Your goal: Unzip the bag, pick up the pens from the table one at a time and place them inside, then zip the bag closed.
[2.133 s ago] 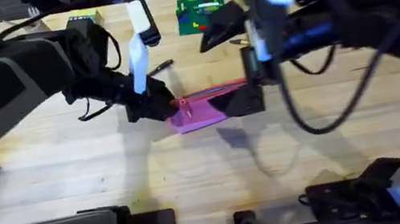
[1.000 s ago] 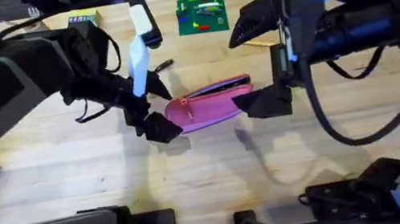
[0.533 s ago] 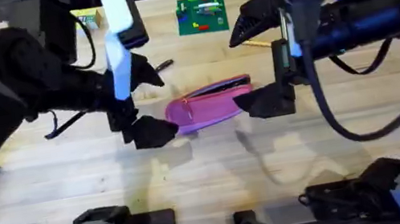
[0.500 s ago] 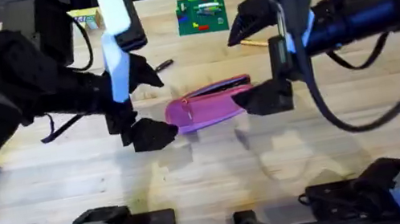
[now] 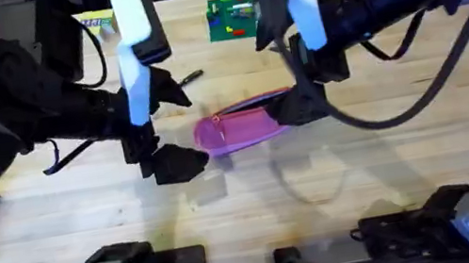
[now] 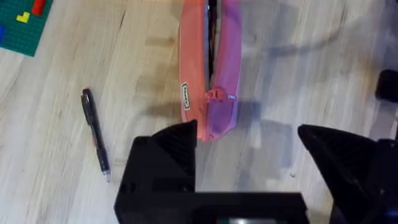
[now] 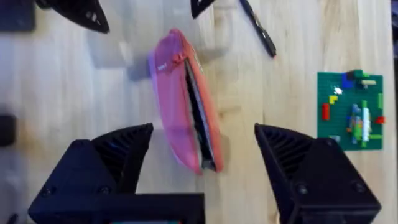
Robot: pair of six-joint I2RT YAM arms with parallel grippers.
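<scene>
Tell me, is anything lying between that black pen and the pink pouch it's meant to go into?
Nothing visible does. The black pen lies on bare table beside the pink pouch, apart from it, and the pouch's zipper is open along the top. The left gripper hovers at the pouch's end, jaws open.

The overhead camera sits above the arm bases and looks down and forward across the table (image 5: 428,147), far enough back to take in both arms. Each wrist camera looks almost straight down past its own jaws, close to the wood.

All three views share the bag (image 5: 239,129) — in the left wrist view the bag (image 6: 211,81) runs away from just ahead of the open jaws; in the right wrist view the bag (image 7: 186,118) lies between and ahead of the spread jaws. The black pen (image 6: 95,134) and green brick plate (image 7: 354,109) also recur across views.
</scene>
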